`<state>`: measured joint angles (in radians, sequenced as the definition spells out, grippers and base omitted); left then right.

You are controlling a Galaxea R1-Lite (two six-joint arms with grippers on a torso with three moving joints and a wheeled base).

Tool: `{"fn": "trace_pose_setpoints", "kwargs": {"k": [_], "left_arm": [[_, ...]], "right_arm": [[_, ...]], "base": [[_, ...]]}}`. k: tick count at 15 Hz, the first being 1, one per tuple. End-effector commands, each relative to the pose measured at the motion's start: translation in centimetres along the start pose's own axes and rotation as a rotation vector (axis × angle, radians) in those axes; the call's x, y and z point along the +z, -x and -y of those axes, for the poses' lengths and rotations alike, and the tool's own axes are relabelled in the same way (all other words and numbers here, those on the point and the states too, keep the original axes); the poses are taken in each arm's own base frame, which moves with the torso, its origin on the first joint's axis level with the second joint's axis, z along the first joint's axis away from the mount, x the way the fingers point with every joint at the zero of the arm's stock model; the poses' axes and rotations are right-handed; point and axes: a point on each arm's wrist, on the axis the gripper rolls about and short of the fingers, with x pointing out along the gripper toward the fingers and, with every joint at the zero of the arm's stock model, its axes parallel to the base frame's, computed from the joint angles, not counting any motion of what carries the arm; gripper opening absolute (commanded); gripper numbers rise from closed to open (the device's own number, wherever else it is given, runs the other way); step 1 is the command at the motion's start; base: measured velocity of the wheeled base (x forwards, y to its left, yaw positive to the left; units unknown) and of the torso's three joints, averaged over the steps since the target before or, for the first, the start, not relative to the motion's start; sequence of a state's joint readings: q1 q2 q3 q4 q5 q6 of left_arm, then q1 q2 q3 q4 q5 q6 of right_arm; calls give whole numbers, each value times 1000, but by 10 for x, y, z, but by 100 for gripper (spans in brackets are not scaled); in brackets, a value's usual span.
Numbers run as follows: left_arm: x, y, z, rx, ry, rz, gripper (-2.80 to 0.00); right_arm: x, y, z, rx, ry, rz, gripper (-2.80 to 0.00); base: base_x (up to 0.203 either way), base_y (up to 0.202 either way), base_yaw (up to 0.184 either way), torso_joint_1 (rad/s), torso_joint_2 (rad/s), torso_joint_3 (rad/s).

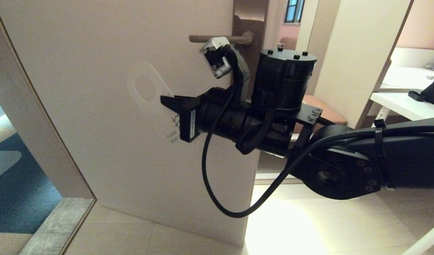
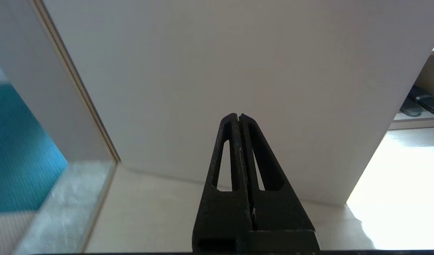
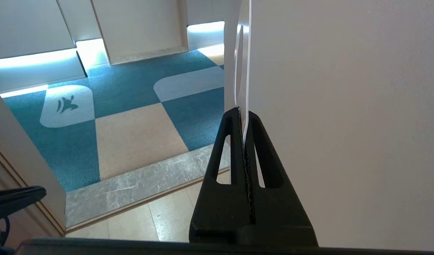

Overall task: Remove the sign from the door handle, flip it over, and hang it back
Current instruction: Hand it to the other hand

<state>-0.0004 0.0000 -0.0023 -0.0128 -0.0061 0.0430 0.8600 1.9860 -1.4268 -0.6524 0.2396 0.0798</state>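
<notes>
The sign (image 1: 159, 115) is off the door handle (image 1: 220, 38) and lies tilted against the door, below and left of the lever. Its off-white side with "PLEASE MAKE" faces me and its oval hole points up and left. My right gripper (image 1: 163, 99) is shut on the sign's edge just below the hole. In the right wrist view the sign (image 3: 242, 71) stands edge-on between the shut fingers of the right gripper (image 3: 243, 112). The handle is bare on its bronze backplate (image 1: 249, 17). My left gripper (image 2: 238, 116) is shut and empty, low down, pointing at the door's lower part.
The pale door (image 1: 96, 71) fills the middle. Its frame (image 1: 43, 117), a grey marble threshold (image 1: 57, 219) and blue carpet (image 1: 15, 187) lie to the left. The door's free edge (image 1: 250, 198), a lit floor and a white desk (image 1: 404, 102) are to the right.
</notes>
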Motion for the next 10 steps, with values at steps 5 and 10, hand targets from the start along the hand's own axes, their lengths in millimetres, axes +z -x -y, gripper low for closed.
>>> {"fn": "trace_pose_setpoints", "kwargs": {"k": [5,10], "left_arm": [[29,8,-1,-7,-11,61,-280],[74,-6,-2,-104,-1,5,-280]], "right_arm": [[1,-6,1,5,3,16,-280],[7,-10,1,10,-9,44,-280]], "base": [[0,0,0,0,0,0],[0,0,0,0,0,0]]}}
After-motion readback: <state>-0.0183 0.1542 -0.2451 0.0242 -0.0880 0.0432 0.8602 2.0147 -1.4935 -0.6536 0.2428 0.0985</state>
